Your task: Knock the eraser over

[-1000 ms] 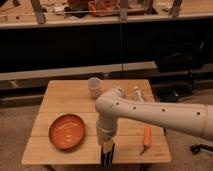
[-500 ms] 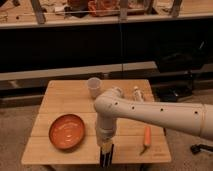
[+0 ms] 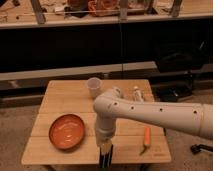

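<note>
At table's (image 3: pixel 60 97) front edge, gripper (image 3: pixel 105 150) nearly unmoved, no eraser in sight, jaws' state unclear; orange plate (image 3: pixel 66 132) unchanged

A thick, rounded white arm (image 3: pixel 150 116) with a row of small dark holes along its upper side. Its bulbous elbow narrows into a paler wrist segment. Below sits the gripper (image 3: pixel 105 156), dark and narrow, at the table's front edge.

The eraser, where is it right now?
The eraser is not in sight; only the gripper shows at the table's front edge, right of the orange plate and left of the carrot.
</note>
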### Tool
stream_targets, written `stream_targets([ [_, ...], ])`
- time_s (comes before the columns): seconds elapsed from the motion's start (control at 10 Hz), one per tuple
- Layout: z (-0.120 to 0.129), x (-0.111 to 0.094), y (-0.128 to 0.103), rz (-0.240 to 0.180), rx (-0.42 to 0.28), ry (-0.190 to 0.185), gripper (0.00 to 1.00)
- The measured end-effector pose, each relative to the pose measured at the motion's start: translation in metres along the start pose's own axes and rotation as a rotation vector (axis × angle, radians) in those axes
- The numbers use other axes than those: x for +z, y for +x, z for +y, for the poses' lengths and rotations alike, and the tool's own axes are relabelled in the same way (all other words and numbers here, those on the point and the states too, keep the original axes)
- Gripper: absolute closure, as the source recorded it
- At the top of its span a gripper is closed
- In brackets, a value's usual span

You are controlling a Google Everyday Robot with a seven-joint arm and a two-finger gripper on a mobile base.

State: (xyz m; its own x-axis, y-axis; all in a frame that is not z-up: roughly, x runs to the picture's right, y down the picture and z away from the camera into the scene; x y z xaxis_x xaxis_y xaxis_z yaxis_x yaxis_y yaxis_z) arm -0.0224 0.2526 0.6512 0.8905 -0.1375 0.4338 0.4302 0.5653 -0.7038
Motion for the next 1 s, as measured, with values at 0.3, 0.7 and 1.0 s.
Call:
stream_targets([
  [0.3, 0.0009, 0.0006, -0.0025, -0.002, 0.01, -0.006, 0.61],
  [0.7, 0.0014, 0.0006, -0.0071, -0.002, 0.018, -0.012, 0.4],
  [1.0, 0.0023, 0.0002, -0.0092, -0.003, 0.029, -0.017, 0.49],
])
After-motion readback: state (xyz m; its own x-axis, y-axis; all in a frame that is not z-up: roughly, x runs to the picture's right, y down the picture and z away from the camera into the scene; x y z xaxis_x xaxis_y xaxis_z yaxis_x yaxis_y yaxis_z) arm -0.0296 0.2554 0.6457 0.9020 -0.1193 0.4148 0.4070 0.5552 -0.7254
